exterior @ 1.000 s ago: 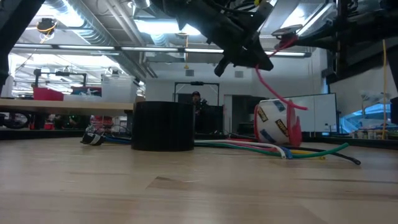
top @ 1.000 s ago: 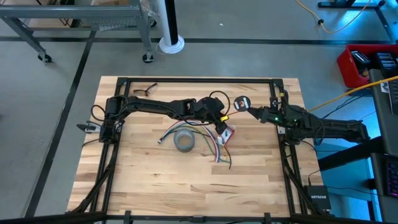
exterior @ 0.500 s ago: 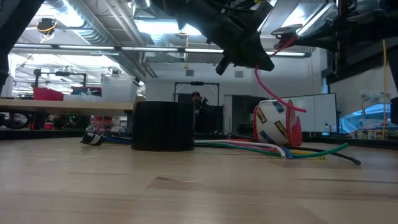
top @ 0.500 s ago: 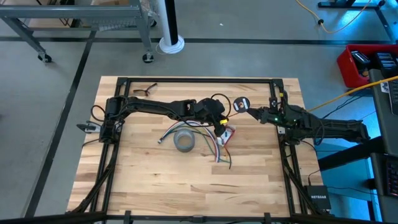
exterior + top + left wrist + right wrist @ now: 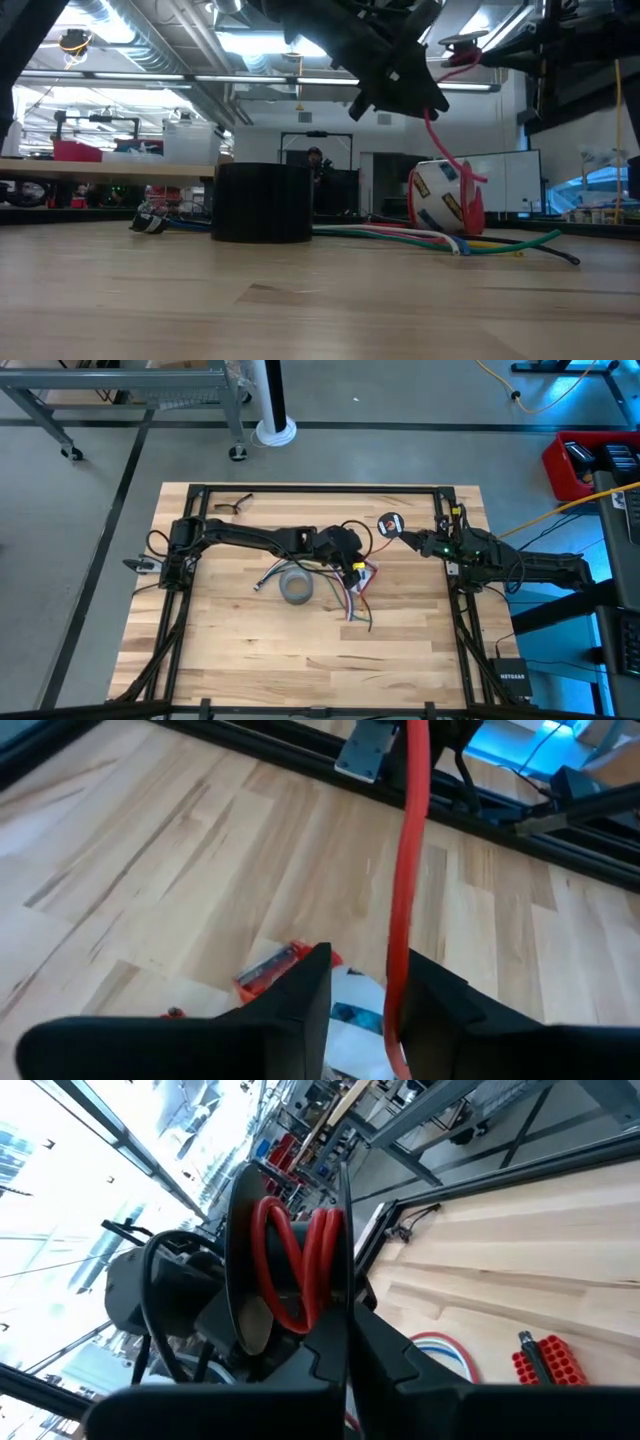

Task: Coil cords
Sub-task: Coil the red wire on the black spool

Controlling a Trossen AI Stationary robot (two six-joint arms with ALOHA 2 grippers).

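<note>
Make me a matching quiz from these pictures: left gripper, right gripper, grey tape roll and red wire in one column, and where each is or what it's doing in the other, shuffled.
Things:
1. left gripper
2. right gripper
3. grey tape roll
4. red wire

States:
A. lies flat on the table
B. runs between open fingers, up toward the spool
C. shut on the spool, held above the table
D. open, fingers either side of the wire

Pairs: 1-D, 2-C, 3-A, 4-B

Red wire (image 5: pixel 437 135) hangs from raised claw (image 5: pixel 395 95) to white tape roll (image 5: pixel 437 197); black roll (image 5: pixel 263 203) on tabletop (image 5: pixel 300 300).
</note>
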